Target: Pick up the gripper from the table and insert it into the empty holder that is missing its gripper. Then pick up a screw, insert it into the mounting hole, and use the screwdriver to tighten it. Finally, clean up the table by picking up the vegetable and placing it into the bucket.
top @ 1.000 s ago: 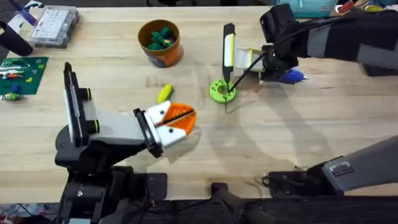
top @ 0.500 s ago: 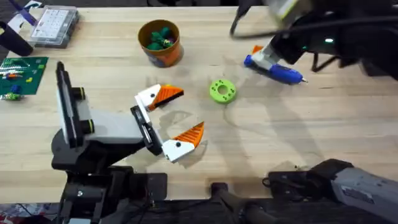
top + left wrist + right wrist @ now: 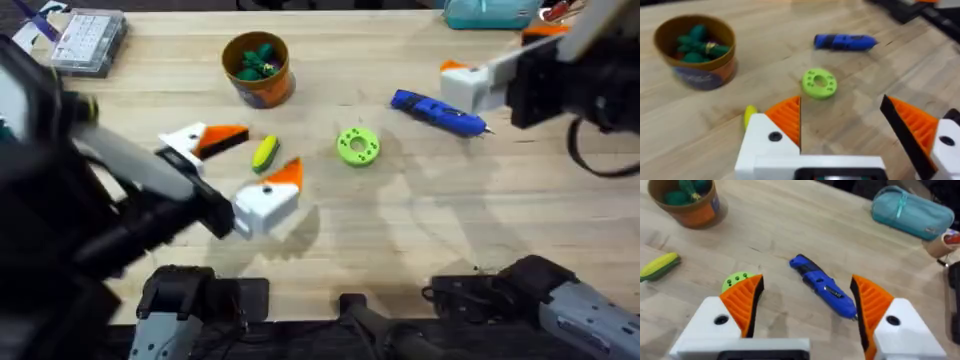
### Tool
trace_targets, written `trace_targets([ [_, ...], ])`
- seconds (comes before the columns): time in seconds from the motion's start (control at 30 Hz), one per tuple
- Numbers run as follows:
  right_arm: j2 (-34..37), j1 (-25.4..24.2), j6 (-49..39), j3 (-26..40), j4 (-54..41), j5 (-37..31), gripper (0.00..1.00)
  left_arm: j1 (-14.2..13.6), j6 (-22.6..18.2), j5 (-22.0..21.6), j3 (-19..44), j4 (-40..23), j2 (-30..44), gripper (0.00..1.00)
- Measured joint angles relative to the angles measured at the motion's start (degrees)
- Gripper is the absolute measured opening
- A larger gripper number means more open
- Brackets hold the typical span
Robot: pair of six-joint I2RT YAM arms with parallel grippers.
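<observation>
The yellow-green vegetable (image 3: 264,152) lies on the table, and from overhead it shows between the spread fingers of my open left gripper (image 3: 269,149). In the left wrist view the vegetable (image 3: 749,116) peeks out beside one orange finger of that gripper (image 3: 842,102), which holds nothing. The blue screwdriver (image 3: 438,110) lies flat on the wood to the right. My right gripper (image 3: 490,50) hangs open and empty beyond it, and the screwdriver (image 3: 825,286) shows between its fingers (image 3: 807,280). The orange bucket (image 3: 257,68) stands at the back. The loose gripper, the holder and the screw are out of view.
A lime-green ring (image 3: 358,146) lies between the vegetable and the screwdriver. A clear parts box (image 3: 88,40) sits at the back left and a teal pouch (image 3: 490,10) at the back right. The bucket holds green pieces. My left arm looms large and blurred at the left.
My left arm has risen toward the camera and its open gripper has shifted left and back over the vegetable. My right gripper has drawn away to the right, leaving the screwdriver on the table.
</observation>
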State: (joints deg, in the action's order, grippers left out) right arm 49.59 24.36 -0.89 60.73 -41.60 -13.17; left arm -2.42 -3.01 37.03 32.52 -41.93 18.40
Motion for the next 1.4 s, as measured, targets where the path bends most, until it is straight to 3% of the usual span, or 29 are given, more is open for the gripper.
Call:
trace_targets([
  [0.2, -1.5, 0.0, 1.8, 0.0, -6.6, 0.2, 0.997, 0.0, -3.2, -11.3, 14.6, -14.7, 14.2, 0.985],
  [0.43, -1.4, 0.0, 2.2, 0.0, -10.0, 0.4, 0.997, 0.0, -5.6, -17.0, 22.8, -19.0, 26.4, 0.986],
  [0.87, -1.4, 0.0, 2.2, 0.0, -10.5, 0.4, 0.997, 0.0, -5.6, -18.9, 23.4, -19.5, 44.7, 0.986],
  [1.03, -1.4, 0.0, 2.2, 0.0, -10.6, 0.4, 0.997, -0.3, -4.5, -21.9, 23.4, -19.6, 51.9, 0.986],
  [1.3, -1.5, 0.0, 2.2, 0.0, -10.7, 0.4, 0.997, -7.2, -1.0, -28.2, 23.4, -14.5, 63.4, 0.986],
  [1.4, -1.4, 0.0, 2.2, 0.0, -10.7, 0.4, 0.997, -8.0, -0.1, -29.5, 23.4, -12.2, 66.5, 0.986],
])
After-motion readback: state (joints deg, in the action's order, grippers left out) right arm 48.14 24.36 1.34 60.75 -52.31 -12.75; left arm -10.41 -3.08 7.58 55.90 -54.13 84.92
